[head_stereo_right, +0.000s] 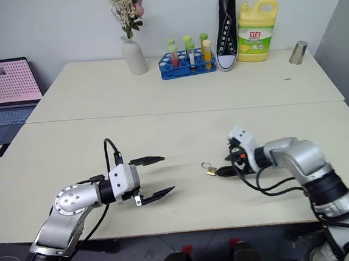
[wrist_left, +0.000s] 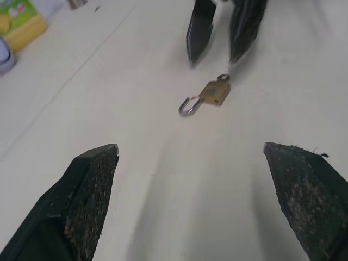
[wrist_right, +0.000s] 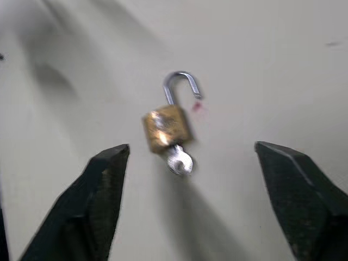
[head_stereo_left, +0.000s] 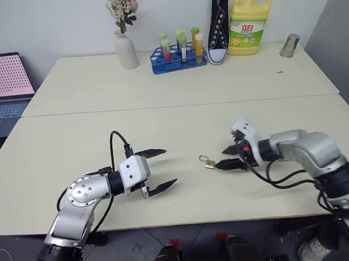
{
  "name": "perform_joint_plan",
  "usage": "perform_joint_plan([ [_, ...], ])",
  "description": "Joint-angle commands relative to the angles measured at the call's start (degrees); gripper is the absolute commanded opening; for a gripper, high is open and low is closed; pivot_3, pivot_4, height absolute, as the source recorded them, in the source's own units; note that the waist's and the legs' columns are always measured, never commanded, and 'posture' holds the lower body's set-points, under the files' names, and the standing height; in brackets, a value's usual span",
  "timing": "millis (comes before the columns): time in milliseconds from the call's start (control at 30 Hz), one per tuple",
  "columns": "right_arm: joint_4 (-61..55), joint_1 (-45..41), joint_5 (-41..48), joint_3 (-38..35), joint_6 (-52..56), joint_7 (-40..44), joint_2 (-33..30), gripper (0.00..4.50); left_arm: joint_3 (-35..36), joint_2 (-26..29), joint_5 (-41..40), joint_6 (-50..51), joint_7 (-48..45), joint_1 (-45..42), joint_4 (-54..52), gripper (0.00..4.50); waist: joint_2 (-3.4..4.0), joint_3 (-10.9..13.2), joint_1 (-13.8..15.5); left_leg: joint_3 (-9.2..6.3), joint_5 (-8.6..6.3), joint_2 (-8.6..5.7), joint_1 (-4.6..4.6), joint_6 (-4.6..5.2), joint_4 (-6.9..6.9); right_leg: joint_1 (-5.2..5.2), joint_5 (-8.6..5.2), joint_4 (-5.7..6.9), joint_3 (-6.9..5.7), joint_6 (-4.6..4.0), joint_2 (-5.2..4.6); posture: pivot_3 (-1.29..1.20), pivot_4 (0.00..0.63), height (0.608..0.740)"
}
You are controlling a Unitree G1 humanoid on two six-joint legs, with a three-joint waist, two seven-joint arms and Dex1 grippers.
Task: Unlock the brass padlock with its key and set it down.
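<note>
Between the spread fingers of the right end effector (wrist_right: 190, 209), the brass padlock (wrist_right: 167, 128) lies free on the bench (head_stereo_left: 180, 124), its silvery shackle (wrist_right: 181, 84) swung open and the key (wrist_right: 179, 161) seated in its base. Nothing is pinched: both black fingers stand wide on either side, clear of the lock. In the head views this end effector (head_stereo_left: 233, 157) points down and toward the robot's left, its tips just beside the padlock (head_stereo_left: 209, 163).

Further to the left, the left end effector (head_stereo_left: 161, 168) hovers over the bench with its fingers likewise spread and empty, well apart from the lock and aimed toward it.

Beyond them, along the far edge of the bench, stand a white vase (head_stereo_left: 126, 49), a blue rack of tubes (head_stereo_left: 179, 54), a black sneaker (head_stereo_left: 218, 23), a yellow detergent bottle (head_stereo_left: 251, 26) and a metal cup (head_stereo_left: 289, 45); a laptop (head_stereo_left: 2, 78) sits off to the left.

Judging by the open shackle and the lock resting on the surface, the unlocking and the setting-down look done. What remains is probably only to draw both arms back cleanly without nudging the lock.
</note>
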Motion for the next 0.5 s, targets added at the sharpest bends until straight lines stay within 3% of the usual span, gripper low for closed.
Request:
perform_joint_plan([
  [33, -12.75, 4.88, -0.73, -4.43, -7.72, 1.79, -3.81, 4.47, 0.66, 1.98, 1.07, 5.33, 1.11, -1.31, -3.09, 4.5, 0.02, 0.01, 0.0, -0.01, 0.0, 0.01, -0.01, 0.0, -0.01, -0.02, 0.0, 0.01, -0.01, 0.0, 0.0, 0.0, 0.15, 0.74],
  [200, -22.96, 12.99, -0.79, -8.07, -11.47, 2.67, -9.24, 4.47, 1.05, 3.14, 1.47, 5.26, 0.11, -1.34, -2.55, 4.5, 0.02, 0.02, -0.14, 0.03, 0.0, 0.05, 0.03, 0.0, -0.02, 0.03, -0.01, -0.02, 0.01, 0.01, 0.04, 0.0, 0.15, 0.74],
  [367, -27.18, 18.49, 1.48, -13.45, -11.3, 1.82, -10.28, 4.47, 1.74, 3.68, -3.76, 8.08, -3.94, -1.36, -4.08, 4.5, 0.02, 0.02, 0.04, 0.0, 0.0, 0.07, 0.03, 0.0, 0.0, 0.04, -0.01, -0.01, 0.0, 0.01, 0.04, 0.0, 0.15, 0.74],
  [500, -26.18, 20.25, -1.21, -13.56, -14.75, 1.76, -10.31, 4.47, 1.47, 4.59, -6.11, 10.34, -7.07, -1.65, -4.73, 4.5, 0.02, 0.02, -0.02, 0.05, 0.0, 0.07, 0.04, 0.0, 0.0, 0.05, 0.0, -0.02, 0.04, 0.0, 0.03, 0.0, 0.15, 0.74],
])
